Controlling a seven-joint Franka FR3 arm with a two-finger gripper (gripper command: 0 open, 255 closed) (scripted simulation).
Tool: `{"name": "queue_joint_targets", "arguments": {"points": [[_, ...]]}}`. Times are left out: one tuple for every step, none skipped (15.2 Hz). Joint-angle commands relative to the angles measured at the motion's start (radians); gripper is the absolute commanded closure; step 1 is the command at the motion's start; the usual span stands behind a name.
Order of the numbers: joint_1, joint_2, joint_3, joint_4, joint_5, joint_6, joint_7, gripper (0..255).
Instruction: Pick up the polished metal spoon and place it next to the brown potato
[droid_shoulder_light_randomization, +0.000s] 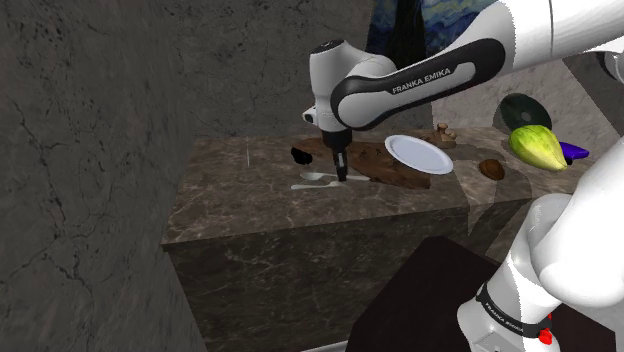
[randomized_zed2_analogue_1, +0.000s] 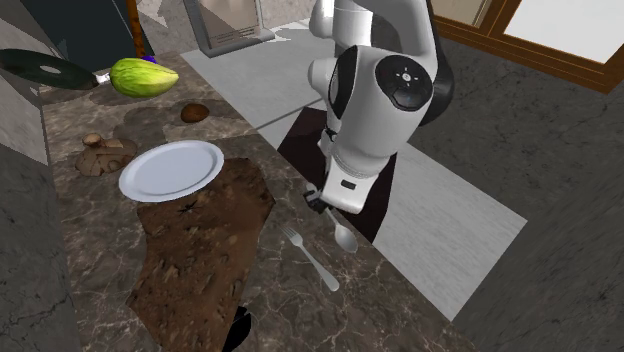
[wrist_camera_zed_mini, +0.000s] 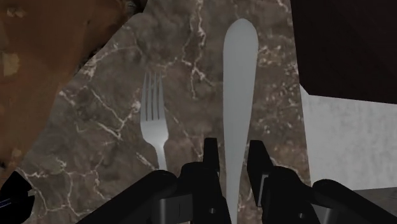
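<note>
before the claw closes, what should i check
1. Spoon handle inside the claw: ok.
2. Fingers gripping the handle: not ok, open with a narrow gap each side.
3. Fork outside the claw: ok, lies beside the spoon, apart.
4. Potato located: ok, on the counter, apart from the plate.
5. Bare counter beside the potato: ok.
6. Claw low enough to grip: cannot tell.

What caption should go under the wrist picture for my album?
Open gripper straddles the spoon handle, fork lying beside it.
</note>
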Motion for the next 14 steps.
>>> {"name": "queue_joint_targets", "arguments": {"points": [[0.000,-0.006,-0.001,0.019,0.002,-0.024,-0.007,255],[0.000,-0.010,-0.001,0.028,0.003,-0.037,-0.010,255],[0.000,-0.013,0.000,0.038,0.005,-0.050,-0.013,255],[0.000,-0.017,0.000,0.048,0.006,-0.063,-0.016,255],[0.000,-0.020,0.000,0.058,0.007,-0.076,-0.018,255],[0.001,-0.023,0.000,0.068,0.008,-0.089,-0.021,255],[0.001,-0.025,0.000,0.073,0.008,-0.096,-0.023,255],[-0.008,-0.050,-0.011,0.045,0.005,-0.088,-0.041,255],[-0.017,-0.074,-0.023,0.017,0.001,-0.081,-0.060,255],[-0.026,-0.098,-0.036,-0.009,-0.003,-0.075,-0.079,255],[-0.036,-0.121,-0.048,-0.034,-0.008,-0.069,-0.098,255],[-0.045,-0.144,-0.062,-0.058,-0.014,-0.063,-0.117,255],[-0.054,-0.166,-0.075,-0.080,-0.021,-0.057,-0.136,255],[-0.064,-0.187,-0.089,-0.102,-0.028,-0.052,-0.156,255]]}}
